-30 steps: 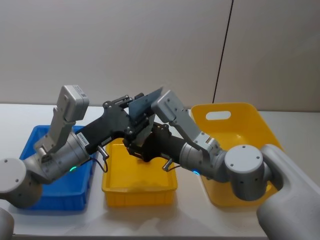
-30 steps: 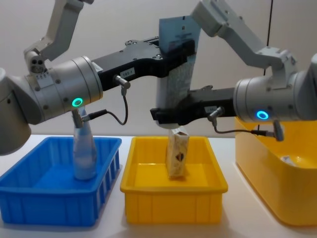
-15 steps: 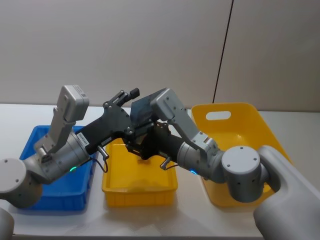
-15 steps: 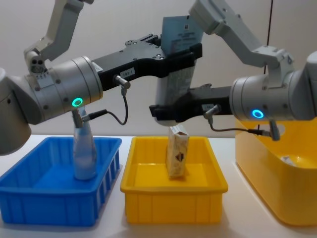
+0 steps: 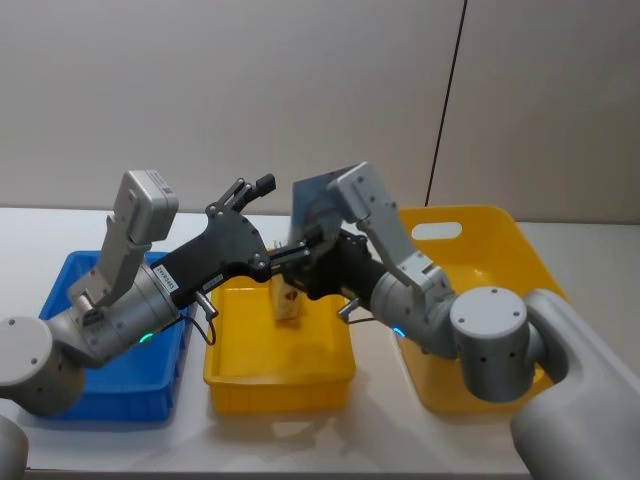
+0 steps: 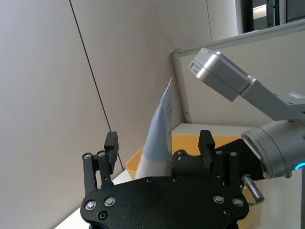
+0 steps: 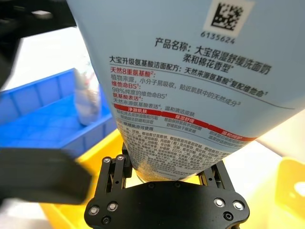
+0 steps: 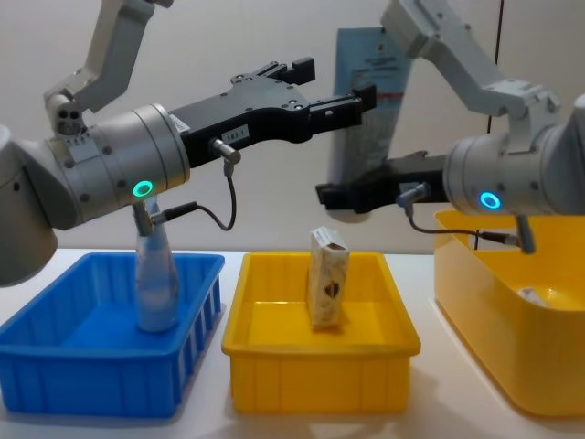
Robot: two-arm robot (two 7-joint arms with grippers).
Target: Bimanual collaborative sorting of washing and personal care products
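the pale blue squeeze tube [image 8: 367, 110] hangs in the air above the right part of the small yellow tub [image 8: 320, 366], held by the right gripper [image 8: 352, 194], whose fingers pinch its lower, rounder end. it stands nearly upright, long axis close to vertical, the flat crimped end up and the cap end down in the fingers, leaning a little. in the right wrist view its printed back panel faces the camera.

the left gripper [image 8: 315, 87] sits just beside the tube's upper part, its fingers spread and apart from the tube.

i'd judge the tube light and soft-walled: a hard squeeze on the middle would dent it and could push product toward the cap, and the glossy plastic looks slippery. the stiffer shoulder near the cap, where the right gripper has it, seems the safest place to hold; the thin crimped end would bend.

a small cream carton [image 8: 328, 290] with a dark diamond logo stands upright in the small yellow tub. it is light card, easily crushed, and best taken across its flat sides. a clear bluish bottle [image 8: 155, 279] stands upright in the blue crate [image 8: 101, 347] on the table [image 8: 206, 421], neck up, rigid enough to take by the waist.
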